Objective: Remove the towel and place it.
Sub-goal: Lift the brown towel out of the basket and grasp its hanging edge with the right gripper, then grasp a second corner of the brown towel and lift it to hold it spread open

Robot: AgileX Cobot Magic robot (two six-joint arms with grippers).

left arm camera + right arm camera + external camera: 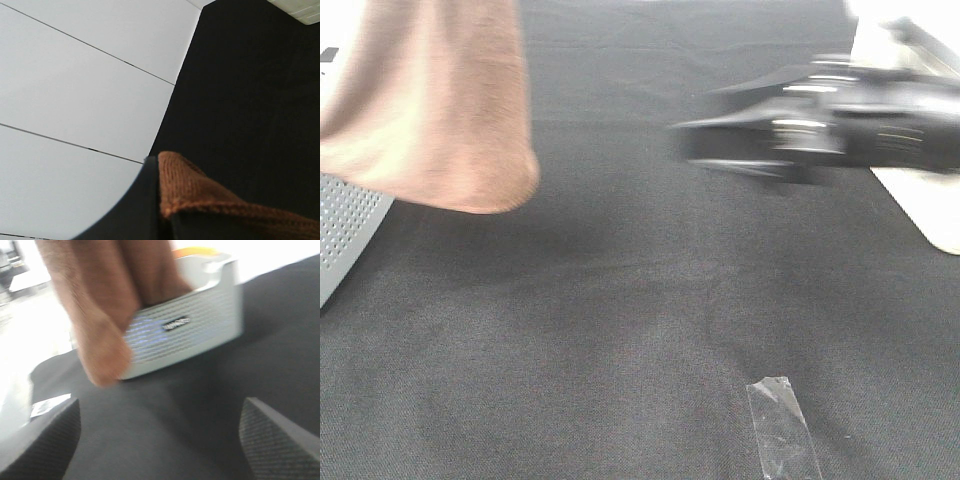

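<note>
Towel hangs in soft folds over the grey basket, left of the table | left fingers clamped on its stitched hem | plush, light, limp — likely to sag and swing | right fingers spread wide, empty, well apart from it — lower hanging edge looks the spot to pinch

Count: 1 towel, brown plush. 1 basket, grey, perforated. 1 dark label on basket wall. 1 tape strip, clear. 1 table cloth, black. 1 white slab at cloth edge, kind unclear. 1 right gripper, 2 fingers in view.
</note>
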